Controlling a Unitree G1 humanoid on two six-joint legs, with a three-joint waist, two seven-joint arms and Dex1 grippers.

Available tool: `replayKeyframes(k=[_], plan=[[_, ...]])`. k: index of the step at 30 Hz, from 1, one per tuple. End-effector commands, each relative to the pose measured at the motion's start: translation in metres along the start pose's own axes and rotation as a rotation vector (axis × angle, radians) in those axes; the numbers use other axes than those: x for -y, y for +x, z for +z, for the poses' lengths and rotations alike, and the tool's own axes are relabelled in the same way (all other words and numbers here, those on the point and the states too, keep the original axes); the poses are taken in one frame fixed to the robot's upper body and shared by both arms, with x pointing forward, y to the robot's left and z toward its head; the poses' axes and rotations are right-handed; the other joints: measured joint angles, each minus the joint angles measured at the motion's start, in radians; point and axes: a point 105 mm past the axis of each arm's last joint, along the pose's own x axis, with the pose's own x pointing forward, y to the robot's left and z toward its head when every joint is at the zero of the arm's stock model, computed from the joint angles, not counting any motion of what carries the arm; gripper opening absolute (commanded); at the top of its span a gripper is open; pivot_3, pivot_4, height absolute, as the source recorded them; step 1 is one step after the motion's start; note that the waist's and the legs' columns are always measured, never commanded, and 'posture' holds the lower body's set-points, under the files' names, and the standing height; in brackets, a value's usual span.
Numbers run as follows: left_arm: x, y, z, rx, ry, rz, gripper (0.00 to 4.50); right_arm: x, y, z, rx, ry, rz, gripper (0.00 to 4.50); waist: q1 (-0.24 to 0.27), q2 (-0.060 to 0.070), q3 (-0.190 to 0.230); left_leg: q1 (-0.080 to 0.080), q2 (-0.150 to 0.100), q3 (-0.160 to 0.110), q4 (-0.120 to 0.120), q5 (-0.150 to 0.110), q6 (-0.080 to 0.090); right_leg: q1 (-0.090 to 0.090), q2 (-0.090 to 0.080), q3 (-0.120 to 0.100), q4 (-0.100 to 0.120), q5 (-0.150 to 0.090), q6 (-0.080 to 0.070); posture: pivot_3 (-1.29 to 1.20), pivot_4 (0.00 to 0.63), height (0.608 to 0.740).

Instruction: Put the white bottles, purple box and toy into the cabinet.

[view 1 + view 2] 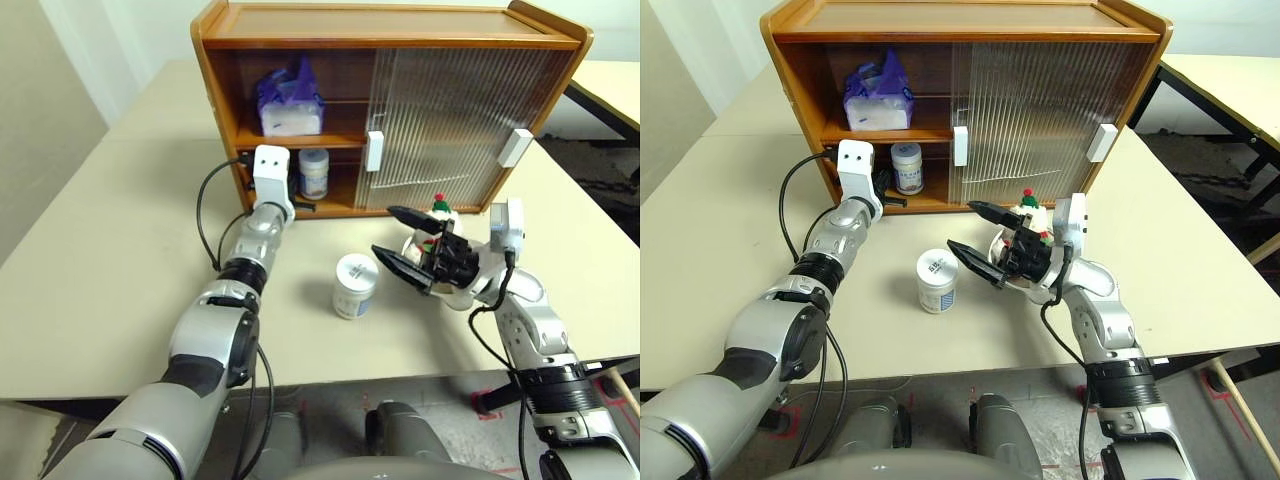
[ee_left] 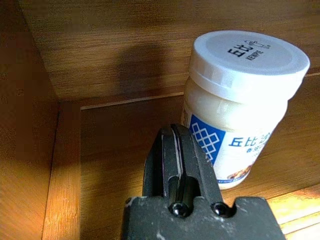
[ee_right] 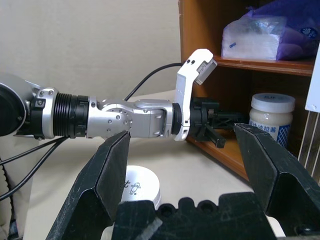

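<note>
The cabinet [image 1: 390,40] stands at the back of the table with its left half open. The purple box [image 1: 290,100] lies on its upper shelf. One white bottle [image 2: 245,100] stands upright on the lower shelf. My left gripper [image 2: 175,135] is shut and holds nothing, reaching into the lower shelf's opening just beside that bottle. A second white bottle [image 1: 355,285] stands on the table in front of the cabinet. My right gripper [image 1: 383,230] hovers open and empty to the right of it. The toy [image 1: 440,213] peeks out behind the right gripper's fingers.
Two ribbed sliding doors with white handles [image 1: 375,150] [image 1: 515,148] cover the cabinet's right half. The beige table [image 1: 120,250] has free room on the left and along the front. Another table [image 1: 610,80] stands at the far right.
</note>
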Motion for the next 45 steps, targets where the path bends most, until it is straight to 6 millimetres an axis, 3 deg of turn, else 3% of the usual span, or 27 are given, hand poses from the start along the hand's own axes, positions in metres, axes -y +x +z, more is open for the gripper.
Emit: replayKeyframes(k=[1, 26, 35, 45], plan=[[0.002, 0.002, 0.000, -0.020, 0.022, -0.003, 0.01, 0.001, -0.002, 0.002, 0.006, -0.025, -0.008, 4.50, 0.000, 0.000, 0.000, 0.000, 0.000, 0.000, 0.000, 0.000, 0.000, 0.000, 0.000, 0.000, 0.000, 0.000, 0.000, 0.04, 0.000, 0.740], [0.065, 0.003, 0.000, -0.060, 0.155, -0.307, 0.01, 0.003, -0.011, 0.002, -0.011, -0.031, -0.039, 4.50, -0.004, 0.000, 0.000, 0.000, -0.002, 0.000, 0.000, 0.000, 0.000, 0.000, 0.000, 0.000, -0.001, 0.000, 0.000, 0.01, 0.000, 0.740], [0.057, -0.002, -0.003, -0.028, 0.104, -0.344, 0.01, 0.004, -0.012, 0.002, -0.013, -0.033, -0.054, 4.50, -0.028, 0.000, 0.000, 0.000, -0.002, 0.000, 0.000, 0.000, 0.000, 0.000, 0.000, 0.000, -0.001, 0.000, 0.001, 0.03, 0.000, 0.740], [0.030, -0.034, -0.011, 0.102, 0.045, -0.458, 0.01, 0.006, -0.010, 0.001, -0.011, -0.026, -0.051, 4.50, -0.026, 0.000, 0.000, 0.000, 0.001, 0.000, 0.000, 0.000, 0.000, 0.000, 0.000, 0.001, 0.000, 0.000, 0.000, 0.05, 0.000, 0.740]])
